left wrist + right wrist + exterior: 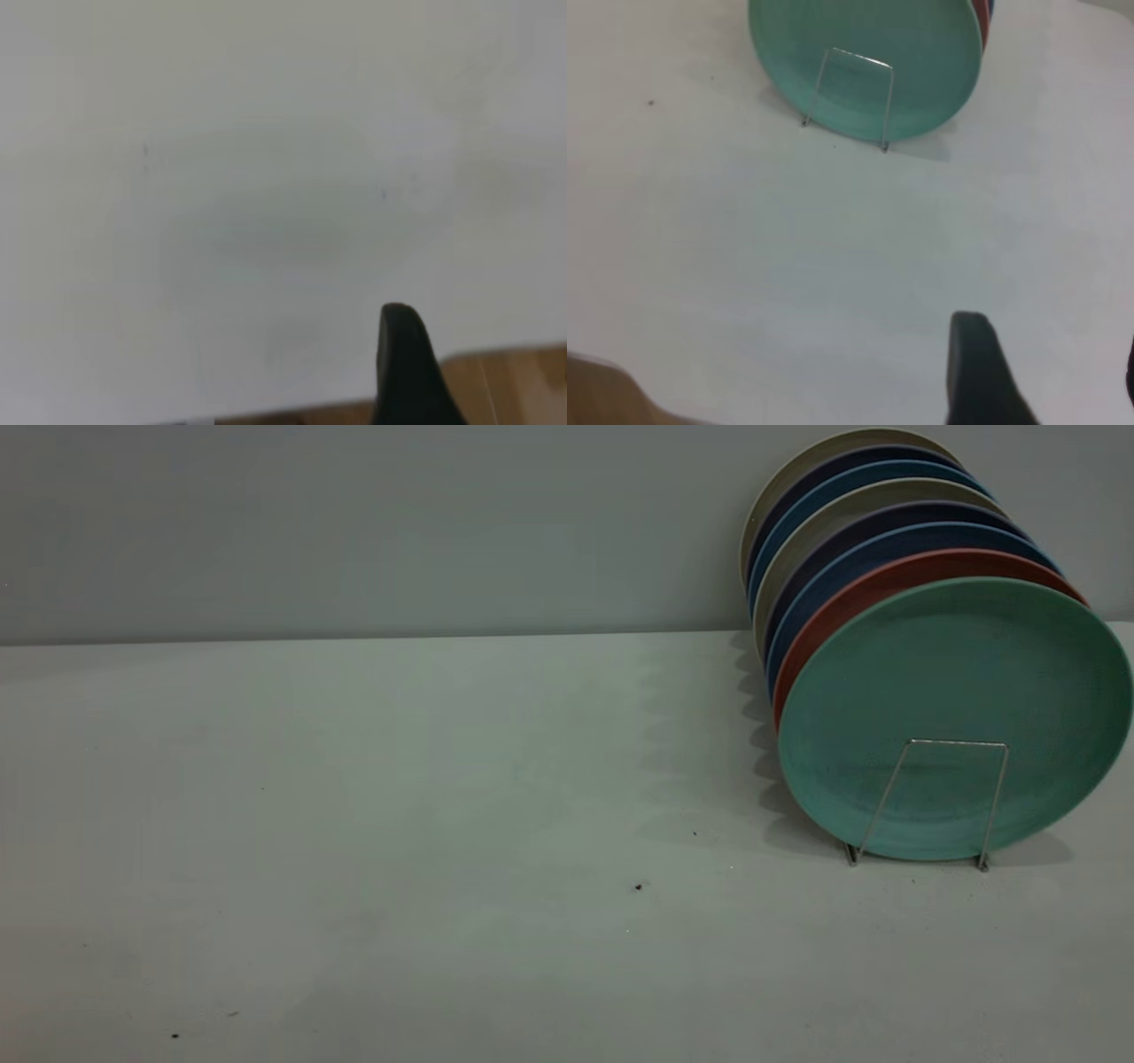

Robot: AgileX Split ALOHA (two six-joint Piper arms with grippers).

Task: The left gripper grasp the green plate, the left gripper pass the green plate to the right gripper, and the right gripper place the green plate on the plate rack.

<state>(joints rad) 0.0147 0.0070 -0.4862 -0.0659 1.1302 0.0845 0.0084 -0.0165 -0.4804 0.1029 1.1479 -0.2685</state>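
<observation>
— Looking from the near edge of the table [354, 824], I see bare grey top with a few dark specks and no arm over it. Where are the grippers?

— Both are pulled back. The left gripper [409, 367] shows as one dark finger above plain tabletop at the table's edge; I cannot tell whether it is parted or closed. The right gripper [1045, 372] shows one finger and a sliver of the other, with a clear gap between them, so it stands parted and holds nothing.

— And the green plate [952, 717]?

— Already on edge at the front of the plate rack [926, 802], at the right of the table. It leans back against the salmon-pink plate [886, 580], and the front wire loop crosses its lower face. Behind it run dark blue plates [850, 536] and pale ones toward the wall [354, 522].

— So the job looks finished?

— I'd judge so; the plate sits where it belongs.

— If it needed moving, how would it handle?

— Probably light, stiff plastic, matte, so not too slippery, and unlikely to shatter. The upper rim, well clear of the wire, seems the best place to pinch it. The risk is nudging the row behind, since the plates lean on each other.
</observation>
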